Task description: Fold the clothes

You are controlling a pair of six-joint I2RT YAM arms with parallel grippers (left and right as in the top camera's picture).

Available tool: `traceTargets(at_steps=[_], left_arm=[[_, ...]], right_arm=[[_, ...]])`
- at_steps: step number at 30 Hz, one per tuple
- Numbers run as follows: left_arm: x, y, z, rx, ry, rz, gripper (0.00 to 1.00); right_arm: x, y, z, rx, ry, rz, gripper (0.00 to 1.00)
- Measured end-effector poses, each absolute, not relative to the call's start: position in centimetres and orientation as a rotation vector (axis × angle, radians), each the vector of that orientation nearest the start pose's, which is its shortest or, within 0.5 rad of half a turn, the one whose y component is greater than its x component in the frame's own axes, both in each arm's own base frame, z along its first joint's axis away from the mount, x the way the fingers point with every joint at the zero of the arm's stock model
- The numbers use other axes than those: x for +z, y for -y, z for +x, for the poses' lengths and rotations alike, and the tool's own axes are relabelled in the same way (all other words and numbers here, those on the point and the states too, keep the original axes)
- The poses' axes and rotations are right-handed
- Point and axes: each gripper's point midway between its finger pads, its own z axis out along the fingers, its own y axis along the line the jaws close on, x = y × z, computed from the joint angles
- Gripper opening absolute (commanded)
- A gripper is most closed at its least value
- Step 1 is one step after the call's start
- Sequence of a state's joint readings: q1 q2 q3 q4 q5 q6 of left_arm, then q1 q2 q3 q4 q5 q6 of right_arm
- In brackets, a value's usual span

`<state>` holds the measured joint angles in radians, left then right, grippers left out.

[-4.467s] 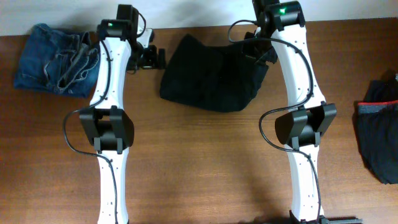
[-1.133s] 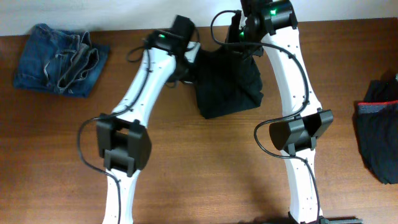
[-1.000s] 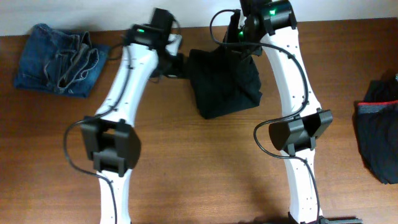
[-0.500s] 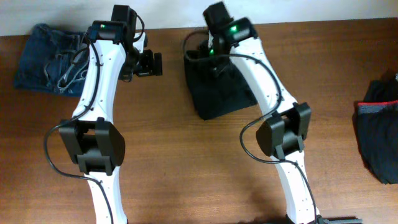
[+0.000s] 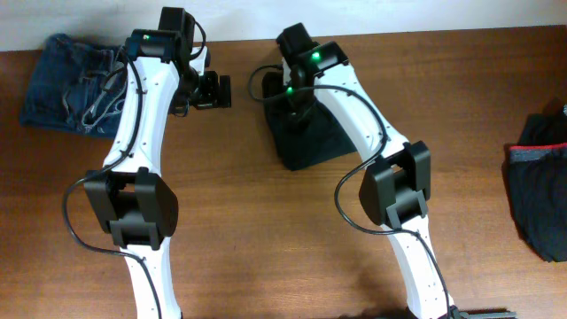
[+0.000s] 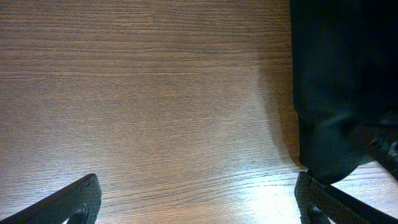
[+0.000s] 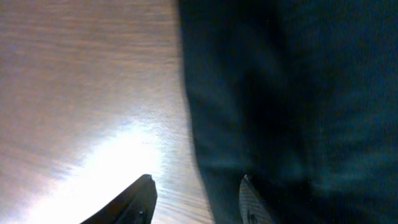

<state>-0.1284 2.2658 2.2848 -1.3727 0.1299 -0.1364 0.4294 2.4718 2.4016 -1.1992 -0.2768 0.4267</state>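
1 black trousers bundle (image 5: 310,147) on table (image 5: 266,252).

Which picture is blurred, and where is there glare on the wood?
Right wrist view: blurred, with a bright glare patch on the table, and the black trousers show almost no detail. Left wrist view: sharp wood grain, weaker glare near the bottom. Overhead view: sharp, evenly lit, no strong glare.
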Motion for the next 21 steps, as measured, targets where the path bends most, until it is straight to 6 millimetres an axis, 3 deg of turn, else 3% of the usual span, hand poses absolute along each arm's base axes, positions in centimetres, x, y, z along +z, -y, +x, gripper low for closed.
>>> traceTargets(at_steps=[8, 11, 13, 17, 19, 20, 21], left_arm=[[14.2, 8.1, 47.9, -0.220, -2.936, 0.003, 0.99], [14.2, 7.9, 47.9, -0.218, -2.935, -0.004, 0.99], [14.2, 7.9, 47.9, -0.219, -2.935, -0.003, 0.99], [14.2, 8.0, 47.9, -0.209, -2.935, 0.001, 0.99], [14.2, 7.9, 47.9, -0.198, -2.935, 0.000, 0.99], [14.2, 7.8, 47.9, -0.191, -2.938, -0.001, 0.99], [14.1, 7.7, 47.8, -0.185, -2.941, -0.002, 0.99]], right_arm=[[9.3, -32.1, 45.1, 0.594, -2.912, -0.258, 0.40], [9.5, -31.6, 44.9, 0.551, -2.920, -0.276, 0.41], [10.7, -30.7, 45.5, 0.491, -2.892, -0.289, 0.42], [17.3, -28.4, 48.0, 0.393, -2.719, -0.279, 0.38], [21.5, -26.1, 49.5, 0.357, -2.609, -0.226, 0.24], [24.2, -23.9, 50.5, 0.333, -2.544, -0.174, 0.19], [27.0, -19.7, 52.1, 0.294, -2.471, -0.069, 0.06]])
